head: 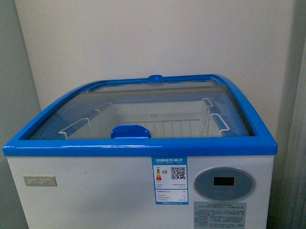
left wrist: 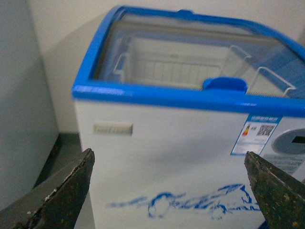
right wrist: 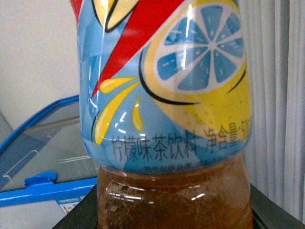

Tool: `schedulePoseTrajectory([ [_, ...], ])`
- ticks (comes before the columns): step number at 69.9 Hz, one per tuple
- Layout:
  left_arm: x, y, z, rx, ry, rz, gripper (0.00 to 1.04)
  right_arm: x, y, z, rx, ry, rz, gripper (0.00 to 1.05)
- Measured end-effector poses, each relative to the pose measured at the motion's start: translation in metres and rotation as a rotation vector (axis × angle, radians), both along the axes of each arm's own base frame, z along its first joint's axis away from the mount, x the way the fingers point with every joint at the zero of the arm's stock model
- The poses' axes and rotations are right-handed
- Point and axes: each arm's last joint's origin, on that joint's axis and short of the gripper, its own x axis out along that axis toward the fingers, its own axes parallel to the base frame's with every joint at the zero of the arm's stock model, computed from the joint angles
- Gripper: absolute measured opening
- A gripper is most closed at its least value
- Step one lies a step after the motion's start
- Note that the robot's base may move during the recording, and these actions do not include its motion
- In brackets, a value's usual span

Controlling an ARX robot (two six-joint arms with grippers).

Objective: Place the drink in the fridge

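The fridge (head: 85, 197) is a white chest cooler with a blue top rim and a curved glass lid (head: 142, 102) that lies shut, with a blue handle (head: 130, 131) at its front edge. It also shows in the left wrist view (left wrist: 167, 152) and in the right wrist view (right wrist: 43, 143). My left gripper (left wrist: 169, 191) is open and empty, facing the fridge's front wall. My right gripper (right wrist: 174, 210) is shut on the drink (right wrist: 171, 95), a bottle of brown liquid that fills that view. Its cap is out of view. Neither arm shows in the front view.
White wire baskets (head: 213, 120) hang inside the fridge under the glass. A grey display (head: 224, 183) and a blue label (head: 170, 180) are on its front. A plain wall stands behind, a grey panel (left wrist: 24, 105) to the left and a pale curtain (right wrist: 276, 95) to the right.
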Motion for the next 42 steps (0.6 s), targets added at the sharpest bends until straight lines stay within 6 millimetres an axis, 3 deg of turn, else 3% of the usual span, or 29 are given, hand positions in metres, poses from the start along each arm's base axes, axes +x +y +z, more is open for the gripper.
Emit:
schedulePoseTrajectory([
  [7,0.049,-0.01,0.018,0.12,-0.061,-0.118,0.97,0.0,0.0,0.0,0.0,0.0,0.0,0.45],
  [18,0.103,-0.035,0.036,0.307,-0.13,-0.315,0.97,0.0,0.0,0.0,0.0,0.0,0.0,0.45],
  [28,0.132,-0.061,0.051,0.483,-0.189,-0.471,0.97,0.0,0.0,0.0,0.0,0.0,0.0,0.45],
  [42,0.157,-0.077,0.038,0.683,-0.2,-0.577,0.97,0.0,0.0,0.0,0.0,0.0,0.0,0.45],
])
